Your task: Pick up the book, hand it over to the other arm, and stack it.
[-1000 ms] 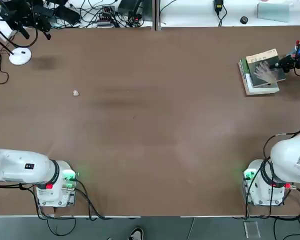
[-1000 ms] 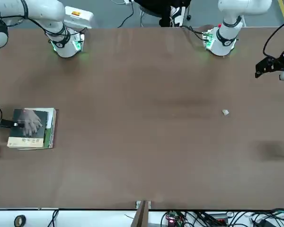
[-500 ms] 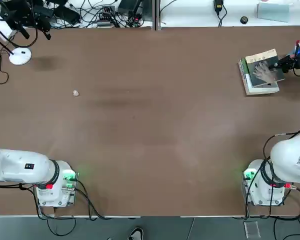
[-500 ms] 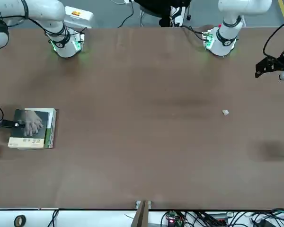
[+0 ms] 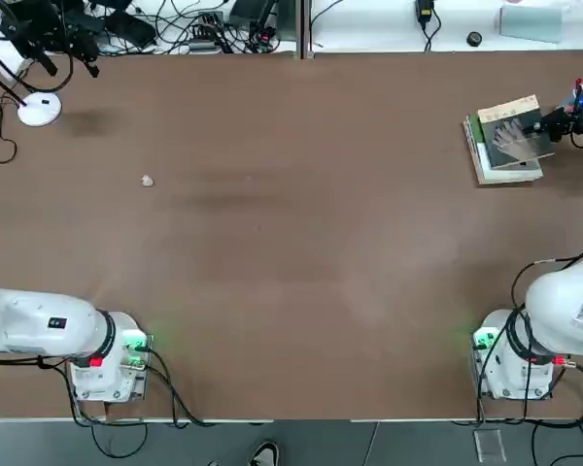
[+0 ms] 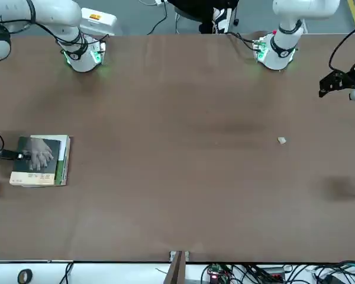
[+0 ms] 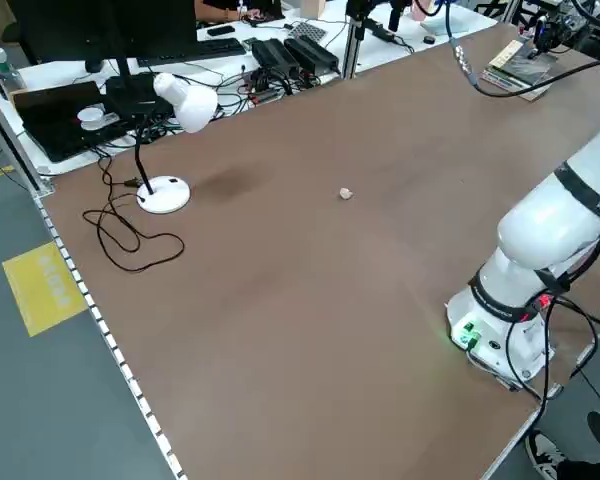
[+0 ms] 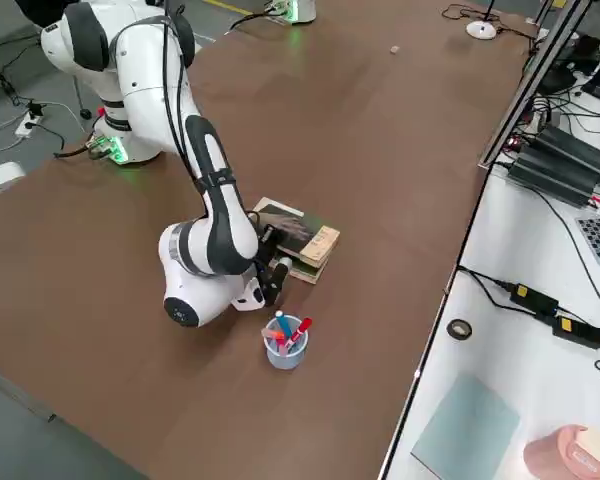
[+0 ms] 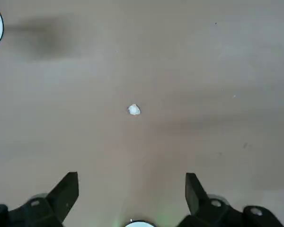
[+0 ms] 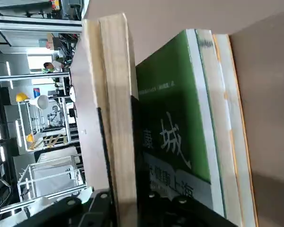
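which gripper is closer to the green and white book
The right one: the right gripper is right beside the green and white book, its jaws part open around the dark book. The left gripper hovers on the table's far left side.

Materials and surface finish
Matt brown smoothness is being shown by the table (image 5: 301, 233); rough paper page edges are being exposed on the book (image 10: 119, 85); smooth, glossy white casing is being presented by the left arm (image 5: 53, 325).

Top and front views face opposite ways across the same table (image 5: 301, 243).
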{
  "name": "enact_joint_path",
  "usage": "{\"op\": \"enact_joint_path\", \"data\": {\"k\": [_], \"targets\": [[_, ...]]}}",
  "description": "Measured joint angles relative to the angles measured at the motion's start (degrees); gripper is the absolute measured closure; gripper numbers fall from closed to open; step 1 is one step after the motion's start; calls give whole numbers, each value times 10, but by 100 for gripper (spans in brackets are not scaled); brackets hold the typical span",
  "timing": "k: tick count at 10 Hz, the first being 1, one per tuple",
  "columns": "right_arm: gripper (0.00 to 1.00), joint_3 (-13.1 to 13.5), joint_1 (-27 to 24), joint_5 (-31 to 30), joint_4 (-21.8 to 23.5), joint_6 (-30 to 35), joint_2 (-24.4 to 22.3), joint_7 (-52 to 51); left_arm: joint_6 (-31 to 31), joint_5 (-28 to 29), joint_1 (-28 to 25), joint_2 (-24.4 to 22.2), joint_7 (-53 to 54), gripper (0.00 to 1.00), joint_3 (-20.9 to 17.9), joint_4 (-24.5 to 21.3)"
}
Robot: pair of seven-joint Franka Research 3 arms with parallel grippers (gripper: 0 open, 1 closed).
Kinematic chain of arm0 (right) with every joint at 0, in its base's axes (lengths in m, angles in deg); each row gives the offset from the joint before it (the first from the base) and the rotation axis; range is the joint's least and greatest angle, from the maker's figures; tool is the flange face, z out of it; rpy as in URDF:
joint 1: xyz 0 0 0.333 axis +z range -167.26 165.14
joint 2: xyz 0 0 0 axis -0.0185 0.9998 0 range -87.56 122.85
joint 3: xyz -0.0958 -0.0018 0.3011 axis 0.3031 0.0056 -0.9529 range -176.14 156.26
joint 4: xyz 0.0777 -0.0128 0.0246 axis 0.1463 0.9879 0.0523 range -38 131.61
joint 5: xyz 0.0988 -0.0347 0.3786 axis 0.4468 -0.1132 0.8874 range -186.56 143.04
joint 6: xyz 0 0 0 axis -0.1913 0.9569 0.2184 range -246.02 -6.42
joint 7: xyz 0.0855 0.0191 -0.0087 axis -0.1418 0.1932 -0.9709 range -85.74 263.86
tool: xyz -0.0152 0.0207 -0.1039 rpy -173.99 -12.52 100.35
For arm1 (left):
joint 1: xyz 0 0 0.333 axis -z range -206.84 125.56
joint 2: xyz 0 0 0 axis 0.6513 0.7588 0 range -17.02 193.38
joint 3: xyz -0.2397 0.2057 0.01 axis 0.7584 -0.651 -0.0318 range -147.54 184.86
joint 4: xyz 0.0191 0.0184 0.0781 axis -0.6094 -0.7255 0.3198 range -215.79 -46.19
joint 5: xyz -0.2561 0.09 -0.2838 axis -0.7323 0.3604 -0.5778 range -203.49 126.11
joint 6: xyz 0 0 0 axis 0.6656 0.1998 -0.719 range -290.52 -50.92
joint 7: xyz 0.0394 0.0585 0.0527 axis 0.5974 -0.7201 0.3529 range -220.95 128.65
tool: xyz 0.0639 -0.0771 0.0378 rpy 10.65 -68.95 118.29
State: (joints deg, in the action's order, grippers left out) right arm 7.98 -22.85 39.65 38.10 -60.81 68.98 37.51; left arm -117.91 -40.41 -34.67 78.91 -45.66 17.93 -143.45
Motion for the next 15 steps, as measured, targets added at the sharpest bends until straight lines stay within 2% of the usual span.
{"op": "enact_joint_path", "data": {"k": [2, 12, 15], "targets": [[77, 1, 0, 0, 0, 0, 0, 0, 0, 0, 0, 0, 0, 0, 0, 0], [84, 0, 8, 0, 13, -9, 0, -12, 0, 0, 0, 0, 0, 0, 0, 0], [81, 1, 9, 0, 13, -9, 0, -13, 0, 0, 0, 0, 0, 0, 0, 0]]}}
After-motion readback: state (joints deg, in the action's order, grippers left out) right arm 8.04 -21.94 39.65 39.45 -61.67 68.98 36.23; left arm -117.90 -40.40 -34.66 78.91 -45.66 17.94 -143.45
